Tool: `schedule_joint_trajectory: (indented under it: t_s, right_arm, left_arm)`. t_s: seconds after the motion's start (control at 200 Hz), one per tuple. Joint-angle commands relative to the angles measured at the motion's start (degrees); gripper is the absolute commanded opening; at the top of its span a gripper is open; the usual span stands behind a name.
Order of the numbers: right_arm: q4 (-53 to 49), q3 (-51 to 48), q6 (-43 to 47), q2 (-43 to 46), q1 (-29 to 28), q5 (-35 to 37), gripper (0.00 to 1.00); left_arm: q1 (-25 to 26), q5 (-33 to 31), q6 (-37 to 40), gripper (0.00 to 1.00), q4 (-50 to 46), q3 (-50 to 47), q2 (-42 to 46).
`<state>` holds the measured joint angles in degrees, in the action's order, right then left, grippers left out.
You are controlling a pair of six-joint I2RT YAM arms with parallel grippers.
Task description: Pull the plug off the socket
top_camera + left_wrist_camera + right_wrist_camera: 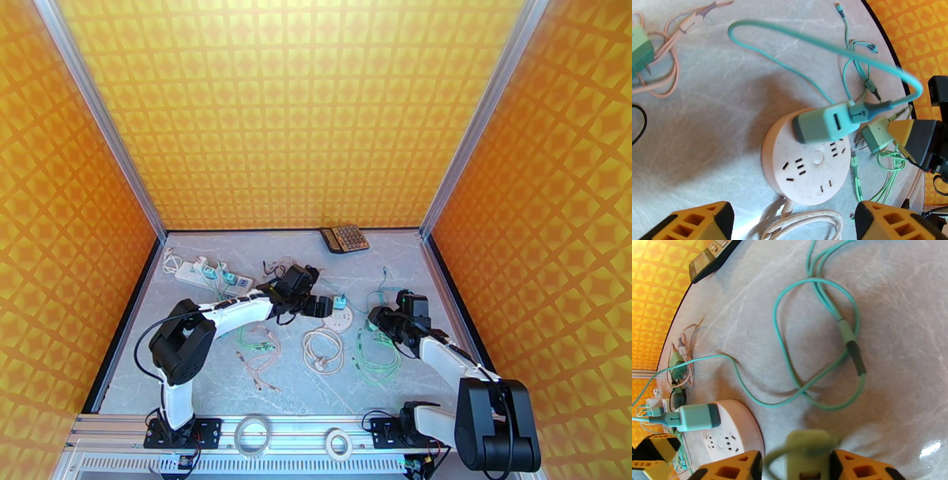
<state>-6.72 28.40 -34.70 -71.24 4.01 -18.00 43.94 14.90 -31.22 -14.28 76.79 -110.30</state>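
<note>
Left gripper (790,215): fingers spread wide, nothing between them. In the left wrist view it hovers over the 6 o'clock rim of the round socket (805,169).

Right gripper (796,463): clamped on the green plug (809,447). In the left wrist view this plug sits just beside the socket at 3 o'clock. Its prongs (859,139) show bare and apart from the rim. Log that plug as out of the socket.

Teal plug (821,124): stands on the socket face near the 1 o'clock edge. No prongs are visible under it, so you can judge it seated. Its teal cable (809,37) leaves the plug's side and loops away toward 12 o'clock across the table (711,118).

Progress, as a judgement:
- Done: 1 plug (green) is free and in the right gripper.
- Left: 1 plug (teal) is in the socket, and no gripper touches it.

The open left gripper is not yet around the teal plug, which lies toward 12 o'clock from the fingertips. You need to bring the fingers to either side of its body before closing.

The socket rests loose on the table, with its white cord (805,221) coiled at 6 o'clock. It will likely lift with the plug unless you brace it. The right gripper is occupied, so plan for that.
</note>
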Motion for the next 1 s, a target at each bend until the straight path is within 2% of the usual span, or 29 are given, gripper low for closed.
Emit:
schedule_joint_trajectory:
  t_s: [0.0, 0.205, 0.225, 0.31, 0.415, 0.495, 0.65, 0.995]
  right_arm:
    - [-0.28, -0.06, 0.31, 1.47, 0.47, 0.53, 0.55]
    - [-12.31, 2.34, 1.82, 5.15, 0.46, 13.73, 0.60]
    - [-13.19, 2.42, 1.90, 5.85, 0.47, 14.90, 0.63]
    - [-15.44, 2.19, 2.33, 10.42, 0.47, 18.40, 0.69]
    - [-16.60, 2.57, 3.41, 15.73, 0.44, 18.84, 0.88]
    - [-16.26, 3.14, 4.51, 18.22, 0.38, 15.79, 0.98]
    - [-13.41, 3.36, 5.54, 19.18, -0.26, 8.32, 0.98]
    - [-11.38, 5.17, 7.69, 15.53, -7.76, 9.80, 0.98]
  left_arm:
    - [0.44, -0.55, 0.31, 0.85, 1.71, -0.59, 2.28]
    - [0.62, -0.57, 0.00, 0.85, 2.28, -1.09, 2.45]
    - [0.57, -0.57, 0.01, 0.85, 2.32, -1.24, 2.50]
    - [0.81, -0.73, 0.12, 0.85, 2.75, -1.68, 2.70]
    - [1.31, -1.61, 0.95, 0.84, 2.81, -1.89, 2.85]
    - [2.02, -3.05, 1.89, 0.84, 2.62, -1.87, 3.05]
    - [3.17, -6.61, 1.99, 0.84, 2.20, -1.92, 3.03]
    - [3.29, -8.37, -0.18, 0.81, 4.72, -2.82, 1.94]
